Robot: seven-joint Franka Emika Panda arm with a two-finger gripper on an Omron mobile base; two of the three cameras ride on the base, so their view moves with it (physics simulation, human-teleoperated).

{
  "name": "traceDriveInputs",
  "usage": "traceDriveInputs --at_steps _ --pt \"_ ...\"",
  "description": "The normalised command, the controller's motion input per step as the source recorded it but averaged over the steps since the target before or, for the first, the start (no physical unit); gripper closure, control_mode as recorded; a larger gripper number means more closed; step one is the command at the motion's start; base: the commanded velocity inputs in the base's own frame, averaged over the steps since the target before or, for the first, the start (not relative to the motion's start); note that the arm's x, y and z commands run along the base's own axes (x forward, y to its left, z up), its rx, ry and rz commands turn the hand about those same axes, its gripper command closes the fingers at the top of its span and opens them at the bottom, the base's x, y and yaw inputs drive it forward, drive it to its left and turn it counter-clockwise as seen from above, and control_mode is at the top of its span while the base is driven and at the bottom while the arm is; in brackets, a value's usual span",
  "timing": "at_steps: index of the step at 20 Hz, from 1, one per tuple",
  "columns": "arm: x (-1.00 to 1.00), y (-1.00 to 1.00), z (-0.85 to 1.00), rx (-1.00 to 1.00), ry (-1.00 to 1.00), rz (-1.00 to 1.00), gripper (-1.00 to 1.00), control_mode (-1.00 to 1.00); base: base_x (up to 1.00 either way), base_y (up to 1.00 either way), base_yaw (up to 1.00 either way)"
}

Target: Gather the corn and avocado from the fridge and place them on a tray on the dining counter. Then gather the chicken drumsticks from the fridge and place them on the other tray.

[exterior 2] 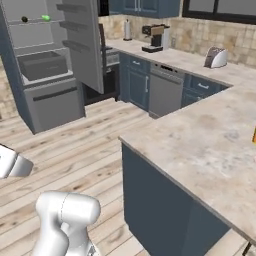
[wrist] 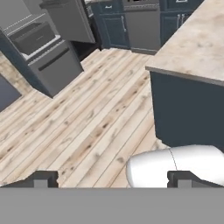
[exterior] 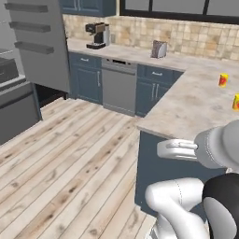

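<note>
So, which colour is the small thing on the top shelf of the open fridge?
Bright green, seen best in the right base view.

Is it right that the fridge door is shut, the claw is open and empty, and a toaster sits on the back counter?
Not quite. The fridge door stands open, as the right base view shows, with shelves and a drawer exposed. The rest holds: the claw is open and empty, and the toaster sits on the back counter.
</note>
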Motion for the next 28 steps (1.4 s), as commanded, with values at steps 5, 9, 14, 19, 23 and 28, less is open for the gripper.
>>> traceDriveInputs --at_steps 5,9,14,19,23,28 --pt "0.0 0.0 0.0 0.0 0.0 0.0 -1.0 1.0 0.73 1.0 0.0" --pt "0.0 0.0 0.0 0.0 0.0 0.0 -1.0 1.0 0.79 1.0 0.0" --pt "0.0 0.0 0.0 0.0 0.0 0.0 -1.0 1.0 0.83 1.0 0.0" --pt "0.0 0.0 0.0 0.0 0.0 0.0 -1.0 1.0 0.98 0.98 0.03" --pt "0.0 0.0 0.0 0.0 0.0 0.0 -1.0 1.0 1.0 0.61 0.16" --pt "0.0 0.0 0.0 0.0 0.0 0.0 -1.0 1.0 1.0 0.35 0.24"
